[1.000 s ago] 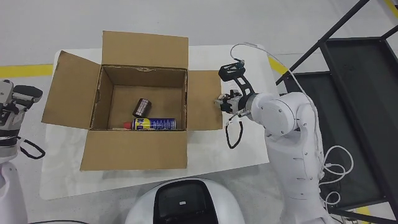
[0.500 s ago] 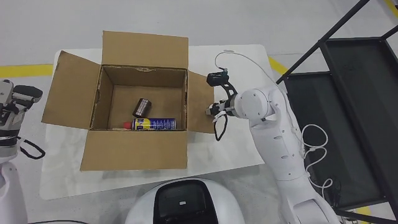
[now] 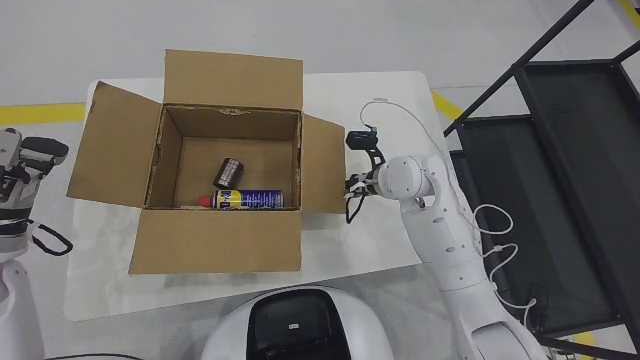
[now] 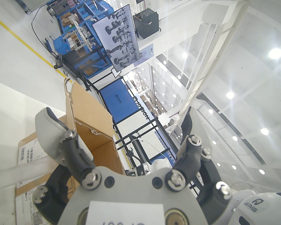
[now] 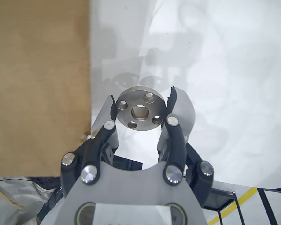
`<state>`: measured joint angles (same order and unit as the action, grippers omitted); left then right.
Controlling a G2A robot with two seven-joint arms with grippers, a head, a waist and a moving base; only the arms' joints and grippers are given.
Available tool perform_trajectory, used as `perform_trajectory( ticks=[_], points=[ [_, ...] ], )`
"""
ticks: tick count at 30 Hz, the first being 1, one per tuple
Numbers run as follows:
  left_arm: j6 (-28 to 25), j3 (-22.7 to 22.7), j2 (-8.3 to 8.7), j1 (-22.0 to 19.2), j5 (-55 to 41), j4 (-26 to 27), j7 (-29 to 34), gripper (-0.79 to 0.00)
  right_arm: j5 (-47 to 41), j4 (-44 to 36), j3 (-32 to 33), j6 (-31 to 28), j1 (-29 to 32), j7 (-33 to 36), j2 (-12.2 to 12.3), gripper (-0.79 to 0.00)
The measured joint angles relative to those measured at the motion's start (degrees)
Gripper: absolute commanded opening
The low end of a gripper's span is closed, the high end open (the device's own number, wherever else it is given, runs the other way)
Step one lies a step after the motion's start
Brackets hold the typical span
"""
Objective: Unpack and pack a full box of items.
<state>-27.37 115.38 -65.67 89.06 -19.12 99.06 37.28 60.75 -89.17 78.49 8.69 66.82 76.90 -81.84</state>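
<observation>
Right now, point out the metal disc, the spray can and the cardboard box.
metal disc (image 5: 134,99): right wrist view, flat face by the centre hole.
spray can (image 3: 250,199): top view, blue body.
cardboard box (image 3: 233,82): top view, back flap.

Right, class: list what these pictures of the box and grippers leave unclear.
Top view: dark cylinder in the box, too small to identify.
Right wrist view: whether the metal disc in the right gripper touches the table; seen at a slant from above.
Left wrist view: box contents, hidden behind its cardboard wall.
</observation>
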Motion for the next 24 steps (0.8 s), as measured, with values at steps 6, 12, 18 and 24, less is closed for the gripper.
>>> perform_trajectory(
  ticks=[6,12,18,24],
  points=[
    [0.0,0.0,0.00,0.0,0.0,0.0,0.0,0.000,0.9,0.5,0.3,1.4,-0.3,0.5,0.4,-0.785],
    [0.0,0.0,0.00,0.0,0.0,0.0,0.0,0.000,0.5,2.8,0.3,1.9,-0.6,-1.3,0.7,-0.776],
    [0.0,0.0,0.00,0.0,0.0,0.0,0.0,0.000,-2.0,4.8,0.4,1.9,-0.5,-4.8,0.8,-0.471],
    [0.0,0.0,0.00,0.0,0.0,0.0,0.0,0.000,-2.8,7.0,-0.3,2.1,-1.4,-5.8,1.0,-0.425]
  ],
)
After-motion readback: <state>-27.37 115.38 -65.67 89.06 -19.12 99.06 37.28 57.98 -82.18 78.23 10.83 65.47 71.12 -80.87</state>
